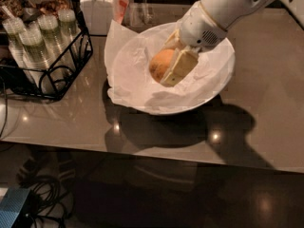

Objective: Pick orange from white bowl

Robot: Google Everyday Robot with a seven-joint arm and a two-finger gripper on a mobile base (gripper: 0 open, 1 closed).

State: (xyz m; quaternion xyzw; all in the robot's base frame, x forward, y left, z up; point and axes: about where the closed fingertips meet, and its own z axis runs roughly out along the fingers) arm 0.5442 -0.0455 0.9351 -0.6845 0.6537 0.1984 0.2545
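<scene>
The orange (159,64) sits between the fingers of my gripper (167,73), over the middle of the white bowl (216,87). The bowl is wide, shallow and lined with crinkled white paper (128,61). One pale finger (179,69) lies across the orange's right side; the other is hidden behind the fruit. The gripper is shut on the orange. My white arm (213,13) reaches in from the upper right. Whether the orange still touches the paper cannot be told.
A black wire rack (45,56) with several lidded cups stands left of the bowl. A white lidded jar (99,6) stands behind the bowl. The table's front edge (142,148) runs below, with cables (38,194) on the floor.
</scene>
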